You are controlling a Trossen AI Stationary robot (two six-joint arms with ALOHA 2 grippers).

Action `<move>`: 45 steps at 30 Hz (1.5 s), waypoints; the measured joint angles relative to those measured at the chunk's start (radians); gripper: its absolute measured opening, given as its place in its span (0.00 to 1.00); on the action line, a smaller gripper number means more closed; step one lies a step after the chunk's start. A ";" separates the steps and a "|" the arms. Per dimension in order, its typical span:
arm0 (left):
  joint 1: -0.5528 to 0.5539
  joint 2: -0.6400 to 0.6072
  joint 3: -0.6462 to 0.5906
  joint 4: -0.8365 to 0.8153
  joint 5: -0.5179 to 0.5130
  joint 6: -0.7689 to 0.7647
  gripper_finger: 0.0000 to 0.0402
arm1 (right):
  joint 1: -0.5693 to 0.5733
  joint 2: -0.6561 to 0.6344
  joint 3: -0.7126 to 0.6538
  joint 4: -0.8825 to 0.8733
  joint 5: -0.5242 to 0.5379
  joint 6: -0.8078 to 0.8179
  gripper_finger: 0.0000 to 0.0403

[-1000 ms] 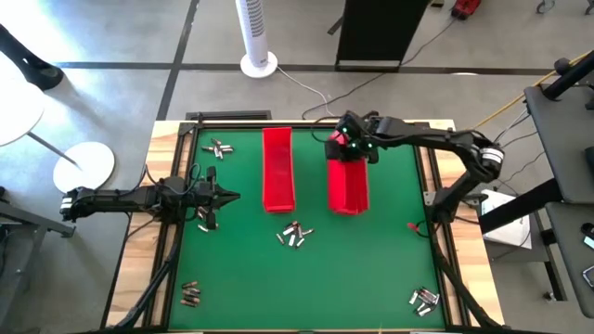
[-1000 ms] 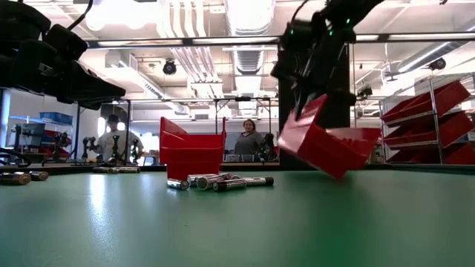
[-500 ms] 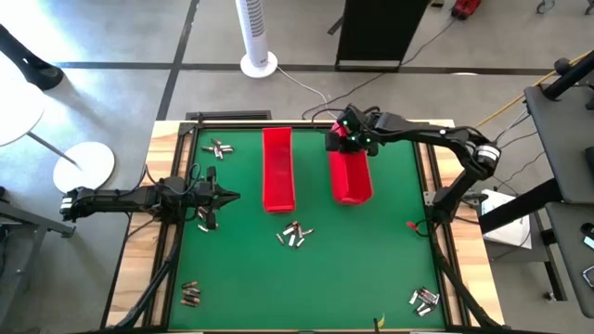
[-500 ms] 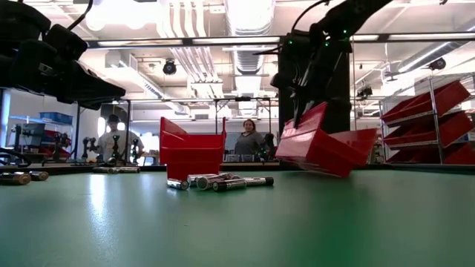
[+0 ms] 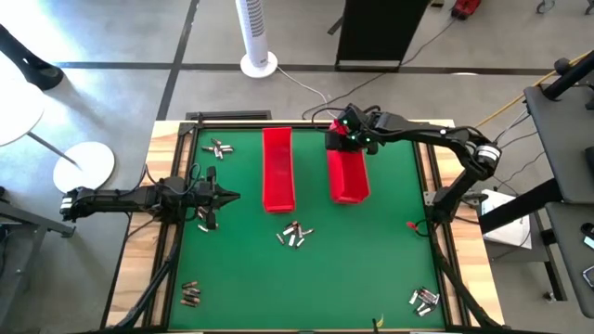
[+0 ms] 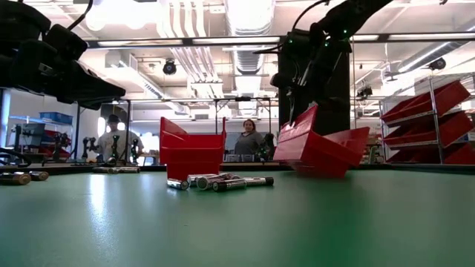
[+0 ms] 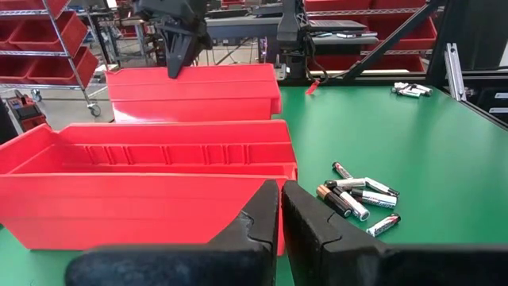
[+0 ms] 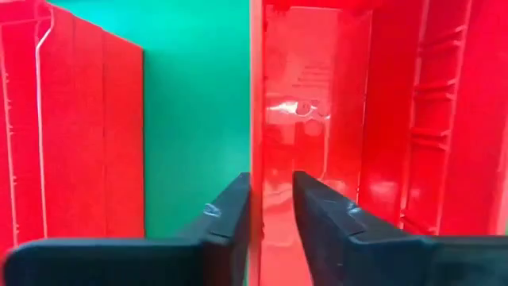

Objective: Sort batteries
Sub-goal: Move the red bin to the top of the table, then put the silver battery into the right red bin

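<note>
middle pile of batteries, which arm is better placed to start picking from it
Left, probably. The left gripper hangs free with fingers shut, over the left side of the table. The right gripper is at the far end of the right tray, its fingers astride the tray's wall.

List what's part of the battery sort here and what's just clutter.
Job:
batteries, more clusters toward the table's corners
left red tray
right red tray, its wall between the right gripper's fingers
left gripper, shut, waiting

Clutter:
tower fan
red shelf bins
</note>
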 joint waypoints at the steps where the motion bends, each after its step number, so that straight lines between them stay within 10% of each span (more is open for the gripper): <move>1: 0.000 0.000 0.000 0.000 0.000 0.000 0.00 | 0.002 -0.002 0.000 0.000 0.005 -0.001 0.29; 20: 0.000 0.000 0.000 0.000 0.000 0.000 0.00 | 0.128 -0.276 -0.065 -0.194 0.324 -0.280 0.54; 45: 0.000 0.000 0.000 0.000 0.000 0.000 0.00 | 0.334 -0.289 -0.288 -0.002 0.271 -0.116 0.54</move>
